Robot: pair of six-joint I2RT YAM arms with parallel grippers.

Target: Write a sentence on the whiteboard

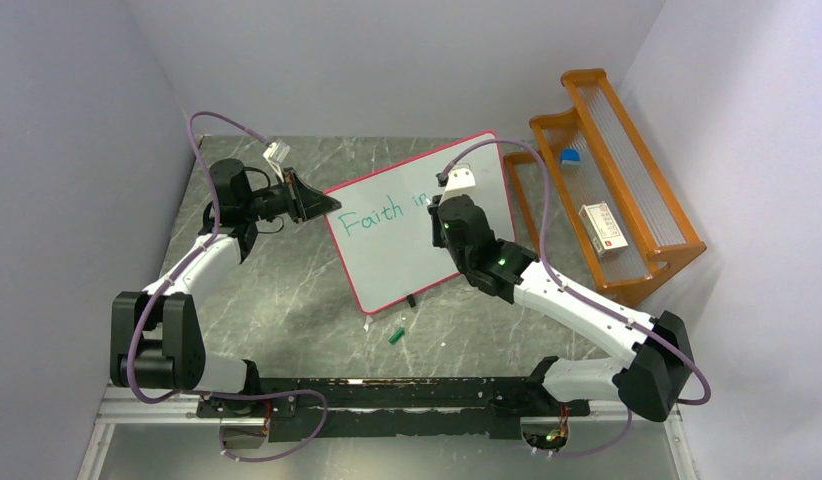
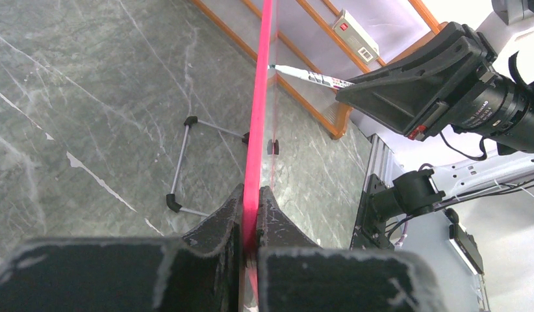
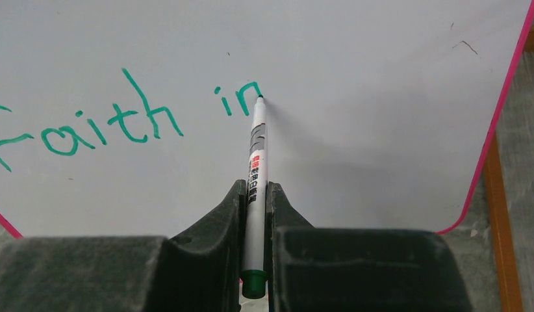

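Whiteboard (image 1: 397, 268) stood propped on the grey marbled table (image 1: 287, 290), toward the far middle, its face turned to the right arm. From the left wrist we saw it edge-on as a thin pink line (image 2: 259, 97), with a wire leg with black feet (image 2: 181, 162) resting on the table behind it.

Left gripper (image 1: 322, 203) was at the board's left edge. In its own view the gripper (image 2: 251, 205) was closed flat on the pink frame, one finger on each face, with no gap showing.

Right gripper (image 1: 439, 212) was in front of the board's upper right area. In its own camera the gripper (image 3: 254, 195) was clamped narrowly on a white marker (image 3: 256, 162) with a green end, the barrel running up between the fingers. We noted the tip at the last stroke of the "n", looking to touch the white surface (image 3: 368, 97). The left wrist view showed the same marker (image 2: 313, 77) meeting the board from the side.

The sentence (image 1: 382, 212) read only "Faith in", in green, on one line (image 3: 121, 120).

A small green piece (image 1: 396, 334) lay on the table just in front of the board; possibly the marker's cap, too small for us to be sure.

An orange wooden rack (image 1: 627, 200) stood at the right, with a white box (image 1: 602, 230) on it.
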